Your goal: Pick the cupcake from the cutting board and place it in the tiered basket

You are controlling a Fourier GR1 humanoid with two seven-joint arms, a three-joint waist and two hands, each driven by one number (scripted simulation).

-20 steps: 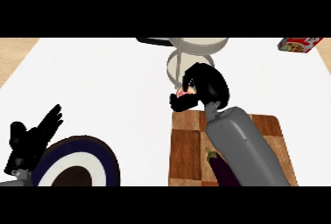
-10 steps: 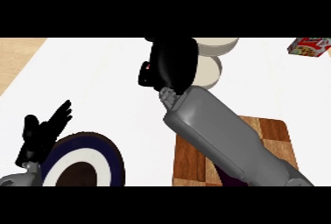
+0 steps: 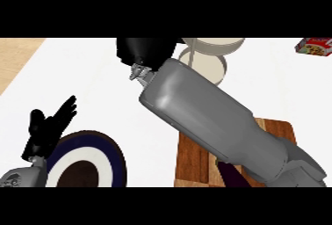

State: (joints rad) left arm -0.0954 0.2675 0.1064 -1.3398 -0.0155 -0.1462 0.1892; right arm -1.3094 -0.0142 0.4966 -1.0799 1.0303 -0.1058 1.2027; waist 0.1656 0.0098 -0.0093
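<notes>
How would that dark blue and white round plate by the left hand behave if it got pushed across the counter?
The dark blue and white round plate looks stiff and glossy, so it would probably slide rather than bend. It lies flat on the white counter, so tipping seems unlikely. It looks like ceramic, so likely heavy for its size and breakable. The left hand rests open beside it.

I see bright, even light over the white counter (image 3: 97, 74), with no hard shadows on it. A soft highlight runs along the grey right forearm (image 3: 207, 118). The black right hand (image 3: 148, 50) shows almost no surface detail.
</notes>
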